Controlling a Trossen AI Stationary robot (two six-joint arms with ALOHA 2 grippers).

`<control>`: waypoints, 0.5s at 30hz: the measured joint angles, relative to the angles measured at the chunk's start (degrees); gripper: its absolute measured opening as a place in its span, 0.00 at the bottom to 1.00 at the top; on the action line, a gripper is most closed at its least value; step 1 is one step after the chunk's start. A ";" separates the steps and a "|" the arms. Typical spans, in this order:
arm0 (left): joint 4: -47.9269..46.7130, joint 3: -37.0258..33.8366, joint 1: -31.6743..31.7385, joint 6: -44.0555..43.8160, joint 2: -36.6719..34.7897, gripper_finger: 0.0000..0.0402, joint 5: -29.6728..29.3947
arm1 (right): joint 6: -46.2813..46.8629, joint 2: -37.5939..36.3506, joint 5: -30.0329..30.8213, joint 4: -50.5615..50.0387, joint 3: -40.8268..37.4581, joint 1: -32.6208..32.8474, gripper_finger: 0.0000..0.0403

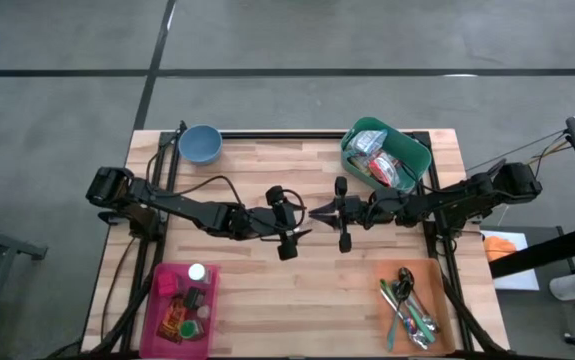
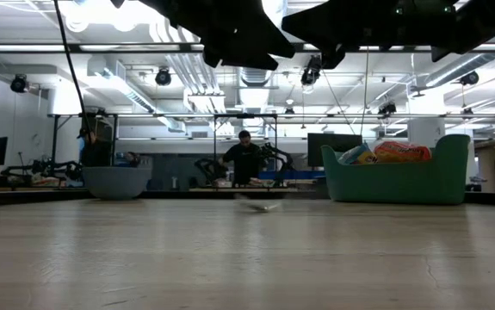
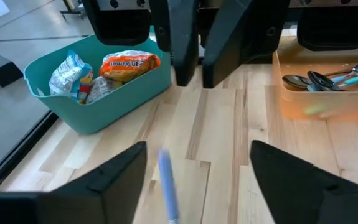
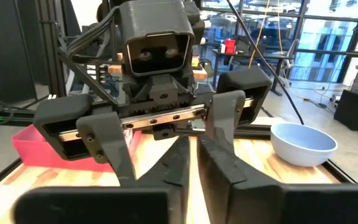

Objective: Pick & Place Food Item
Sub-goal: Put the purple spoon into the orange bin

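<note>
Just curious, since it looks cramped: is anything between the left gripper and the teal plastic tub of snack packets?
Partly. The closed right gripper hangs straight ahead of the open left gripper, almost tip to tip. The teal plastic tub sits off to one side of it, and part of the right gripper shows along that slanted line.

1. My left hand (image 1: 302,222) and right hand (image 1: 319,211) meet tip to tip over the table (image 1: 267,290) middle.
2. From there, the bowl (image 1: 199,144) sits far-left, the snack bin (image 1: 385,156) far-right.
3. The condiment tray (image 1: 179,304) lies near-left, the cutlery tray (image 1: 417,307) near-right.
</note>
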 joint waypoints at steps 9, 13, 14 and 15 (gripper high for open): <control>0.00 0.00 0.00 -0.44 0.00 0.88 0.00 | 0.05 0.00 0.00 0.00 0.00 -0.04 0.03; 0.00 0.00 0.00 -0.44 0.00 0.92 0.00 | 0.02 0.00 0.00 0.00 0.00 -0.04 0.03; 0.00 0.00 0.00 -0.44 0.00 0.92 0.00 | 0.00 0.00 0.00 -0.02 0.00 -0.04 0.03; 0.00 0.00 0.00 -0.44 0.00 0.92 0.00 | 0.01 0.00 0.00 -0.04 0.00 -0.04 0.03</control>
